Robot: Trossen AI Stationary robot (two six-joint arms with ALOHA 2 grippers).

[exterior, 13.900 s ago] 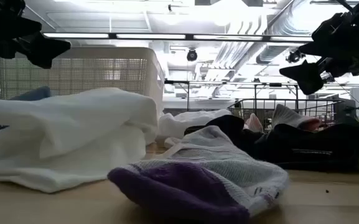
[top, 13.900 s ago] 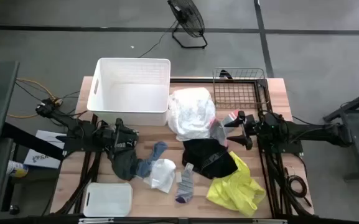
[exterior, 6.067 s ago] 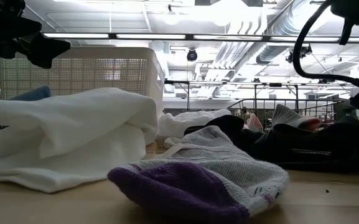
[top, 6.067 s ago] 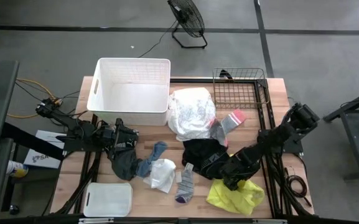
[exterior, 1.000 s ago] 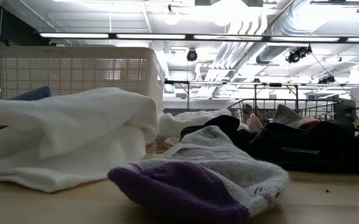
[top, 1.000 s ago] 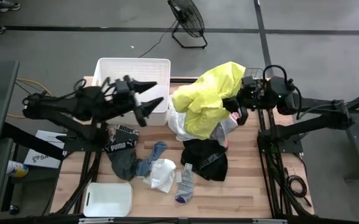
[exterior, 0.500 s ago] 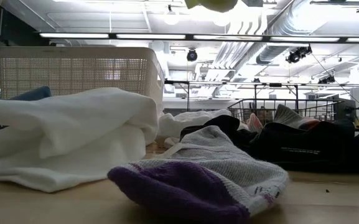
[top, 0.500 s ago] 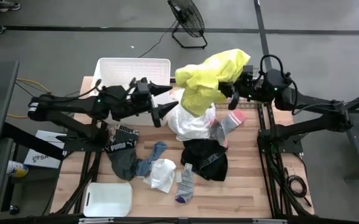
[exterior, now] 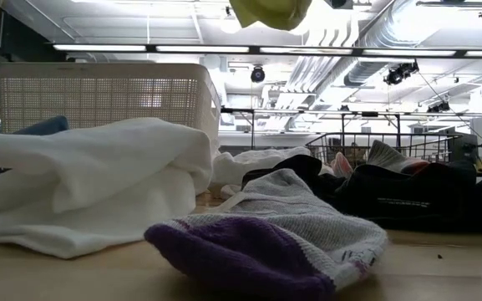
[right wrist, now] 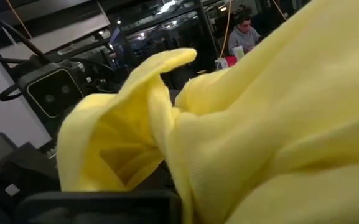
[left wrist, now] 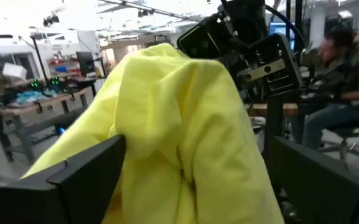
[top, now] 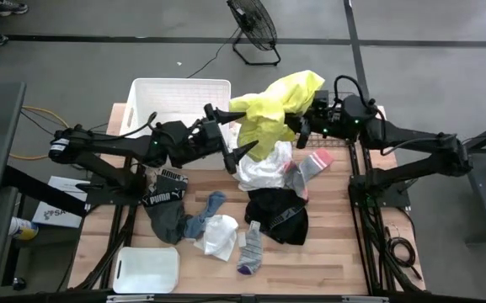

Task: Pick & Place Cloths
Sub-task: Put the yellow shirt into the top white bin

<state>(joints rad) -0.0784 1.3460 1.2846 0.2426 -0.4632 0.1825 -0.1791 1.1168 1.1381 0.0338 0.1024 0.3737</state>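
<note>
A neon yellow cloth [top: 269, 109] hangs high over the table's far middle, between the white bin [top: 179, 99] and the wire basket [top: 327, 122]. Its lowest part shows at the top of the low view [exterior: 270, 12]. My right gripper [top: 300, 126] is shut on it from the right. My left gripper [top: 232, 128] is open just left of it, with one finger [left wrist: 73, 177] on each side of the hanging cloth [left wrist: 185, 124]. The other cloths lie on the table. My right gripper holds the yellow cloth at its right-hand end [top: 303, 101], coming level from the table's right. The cloth itself [right wrist: 241, 124] covers the fingers, so the hold is hidden. The cloth is lifted clear and droops leftward and down in slack folds. Whether my left gripper's fingers touch the cloth, I cannot tell.
Below lie a white cloth [top: 264, 164], a grey-pink sock [top: 310, 162], a black cloth [top: 276, 215], a dark grey garment with a lettered waistband [top: 165, 206], a blue sock [top: 206, 212], a small white cloth [top: 219, 237] and a purple-toed sock [exterior: 257, 251]. A white lid [top: 146, 269] sits near left.
My right gripper has carried the yellow cloth toward the table's far edge and to the left, and the cloth's lower end now dips into the top of the low view. My left gripper has reached right toward the cloth until its fingers flank it.
</note>
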